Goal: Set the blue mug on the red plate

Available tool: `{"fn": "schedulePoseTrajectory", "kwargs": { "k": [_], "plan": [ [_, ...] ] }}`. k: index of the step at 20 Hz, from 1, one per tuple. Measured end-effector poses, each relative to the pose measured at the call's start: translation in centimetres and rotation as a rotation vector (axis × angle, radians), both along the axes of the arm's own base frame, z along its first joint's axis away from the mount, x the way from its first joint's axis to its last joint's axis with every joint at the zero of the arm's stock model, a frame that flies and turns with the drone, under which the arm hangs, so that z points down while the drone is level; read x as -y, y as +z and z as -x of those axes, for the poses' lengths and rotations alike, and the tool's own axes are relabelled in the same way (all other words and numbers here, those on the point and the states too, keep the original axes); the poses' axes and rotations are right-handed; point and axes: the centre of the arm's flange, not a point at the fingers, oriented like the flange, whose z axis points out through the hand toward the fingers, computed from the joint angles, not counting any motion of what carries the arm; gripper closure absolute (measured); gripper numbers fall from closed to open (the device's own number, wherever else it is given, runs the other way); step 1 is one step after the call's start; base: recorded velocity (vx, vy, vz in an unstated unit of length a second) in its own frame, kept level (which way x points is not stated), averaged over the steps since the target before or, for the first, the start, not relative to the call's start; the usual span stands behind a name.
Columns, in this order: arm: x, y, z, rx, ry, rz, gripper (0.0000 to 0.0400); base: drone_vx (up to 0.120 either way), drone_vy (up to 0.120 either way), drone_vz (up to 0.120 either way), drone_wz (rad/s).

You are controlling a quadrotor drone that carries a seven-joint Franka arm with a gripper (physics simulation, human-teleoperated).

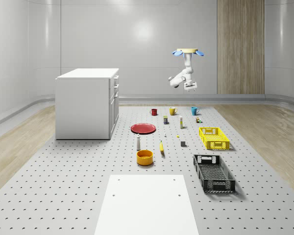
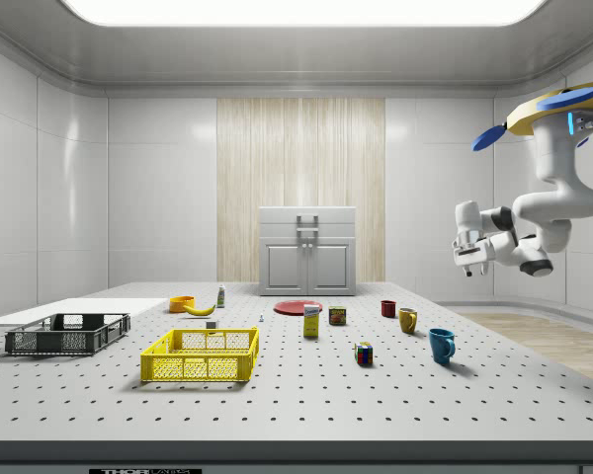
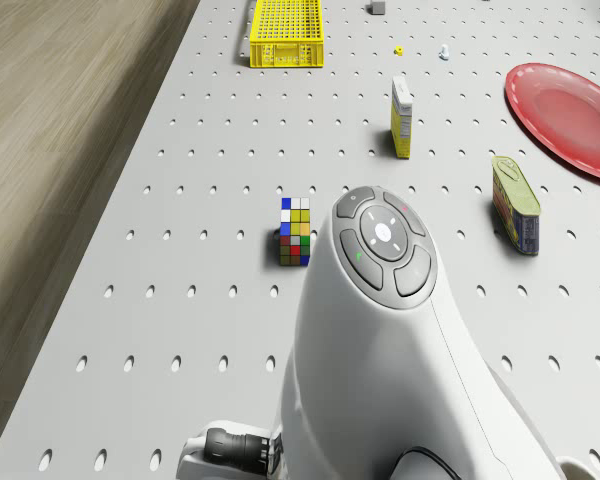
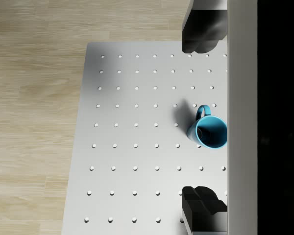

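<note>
The blue mug stands upright near the far edge of the perforated table, at its right corner in the whole-scene view. The red plate lies flat nearer the white cabinet. The drone hovers high over the table's far end, roughly above the mug. Its arm hangs bent, and the gripper points down, well above the table. In the wrist view the gripper is open, with nothing between its fingers. The mug lies far below, handle toward the table's edge.
A yellow mug and a red mug stand beside the blue one. A Rubik's cube, a tin and a small box lie between mug and plate. Yellow crate, black crate, orange bowl and cabinet sit nearer.
</note>
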Motion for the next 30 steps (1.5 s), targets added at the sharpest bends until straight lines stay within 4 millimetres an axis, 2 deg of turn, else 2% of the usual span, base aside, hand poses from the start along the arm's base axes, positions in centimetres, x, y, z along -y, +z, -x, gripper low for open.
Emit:
{"fn": "schedulePoseTrajectory", "kwargs": {
  "k": [7,18,20,30],
  "plan": [
    [1.1,-0.2,0.0,-0.004,-0.003,0.117,0.0000,0.120,0.000,-0.120,0.000],
    [1.5,-0.2,0.0,-0.005,-0.004,0.156,0.0000,0.120,0.000,-0.120,0.000],
    [1.6,-0.2,0.0,-0.005,-0.004,0.158,0.0000,0.120,-0.120,-0.120,0.000],
    [1.6,-0.2,0.0,-0.006,-0.004,0.162,0.0000,0.004,-0.008,-0.100,0.000]
  ]
}}
